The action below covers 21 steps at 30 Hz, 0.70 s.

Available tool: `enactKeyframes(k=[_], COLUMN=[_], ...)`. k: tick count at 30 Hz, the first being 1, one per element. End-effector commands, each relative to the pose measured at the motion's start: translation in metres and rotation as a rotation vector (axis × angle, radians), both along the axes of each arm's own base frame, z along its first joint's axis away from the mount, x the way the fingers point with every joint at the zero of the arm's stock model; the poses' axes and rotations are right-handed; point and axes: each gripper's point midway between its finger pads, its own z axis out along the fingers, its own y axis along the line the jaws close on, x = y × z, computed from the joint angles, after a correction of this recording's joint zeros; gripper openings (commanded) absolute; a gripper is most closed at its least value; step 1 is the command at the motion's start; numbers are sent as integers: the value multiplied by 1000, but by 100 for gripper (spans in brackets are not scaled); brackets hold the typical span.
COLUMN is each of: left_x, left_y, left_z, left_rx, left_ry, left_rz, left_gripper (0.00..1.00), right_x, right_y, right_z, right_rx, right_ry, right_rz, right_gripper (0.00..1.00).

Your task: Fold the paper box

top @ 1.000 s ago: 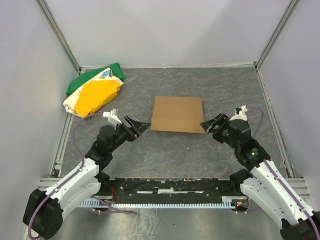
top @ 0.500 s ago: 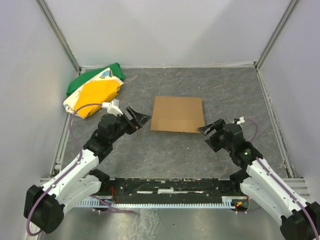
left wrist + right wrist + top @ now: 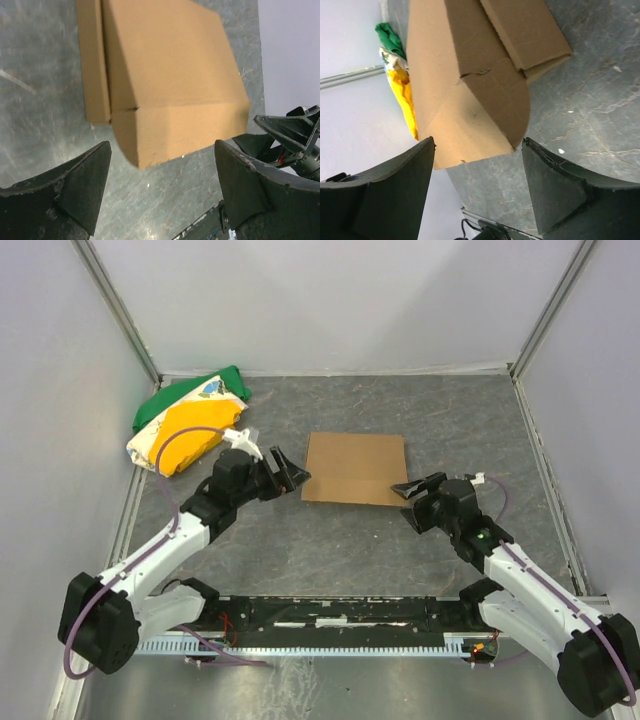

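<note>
Paper box (image 3: 355, 468) — partly folded brown cardboard, found lying between left gripper (image 3: 292, 474) and right gripper (image 3: 410, 488), just ahead of each, gripped by neither. Both held spread wide and empty, aimed at its opposite near corners — likely to work flaps from both sides. Underside and far creases hidden; could not tell fingertip contact.

The top view looks steeply down from behind the arm bases (image 3: 95, 632) over the whole grey surface (image 3: 450, 420), the partly folded brown cardboard paper box (image 3: 355, 468) central. Both wrist views sit low, close beside that box, sharing it from opposite sides.
</note>
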Motion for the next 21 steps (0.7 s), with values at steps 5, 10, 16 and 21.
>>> enactKeyframes(k=[5,10,16,21], left_x=[47,47,41,51], left_y=[4,-10,-26,-22], left_z=[53,26,26,31], left_rx=[312,354,330,433], left_ry=[-225,-103,-111,-111], left_rz=[-111,-226,-300,-337], left_gripper=[94,97,97,97], right_x=[22,26,20,18], right_y=[0,-3,-19,-21], right_z=[19,28,42,40], right_rx=[-5,-81,-167,-196], right_ry=[-29,-24,-51,-41], right_rz=[-54,-34,-53,-42], right_gripper=[69,55,34,33])
